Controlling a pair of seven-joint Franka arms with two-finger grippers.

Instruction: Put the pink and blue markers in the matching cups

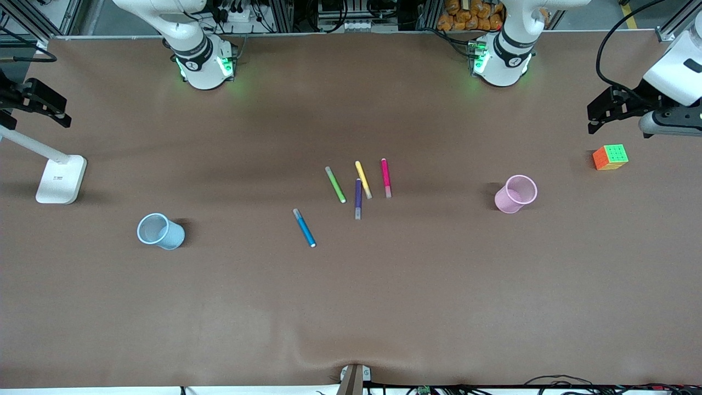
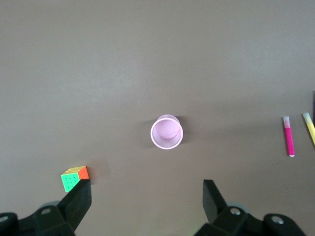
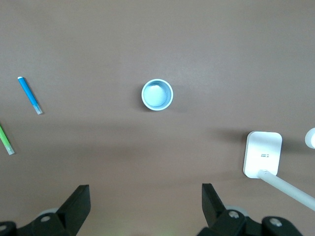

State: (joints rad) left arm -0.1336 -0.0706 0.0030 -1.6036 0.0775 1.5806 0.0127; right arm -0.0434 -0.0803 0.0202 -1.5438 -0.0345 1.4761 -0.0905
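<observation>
Five slim felt-tip markers lie loose at the middle of the brown counter (image 1: 351, 307), none yet in a cup. The magenta-pink marker with a greyish cap (image 1: 386, 178) rests at the left arm's end of the cluster, beside the yellow marker (image 1: 363, 179). The bright blue marker with a greyish cap (image 1: 304, 227) lies apart from the rest, nearer the front camera and toward the right arm's end. The green marker (image 1: 335, 185) and dark purple marker (image 1: 358, 198) sit between them.

The small pale pink translucent cup (image 1: 515, 193) stands upright toward the left arm's end of the counter, the light blue translucent cup (image 1: 160, 231) upright toward the right arm's end. That layout seems to give each arm its own colour.

The left gripper (image 1: 600, 112) hangs above the counter's edge near the multicoloured puzzle cube (image 1: 610, 157), its fingers (image 2: 78, 199) spread wide and empty, the pink cup centred in its wrist view. The right gripper (image 1: 33, 99) hovers over the counter's other end, above the white lamp base (image 1: 61, 178), fingers (image 3: 78, 199) likewise released. Both arms appear parked high and clear, probably to survey the scene before any pick begins.
</observation>
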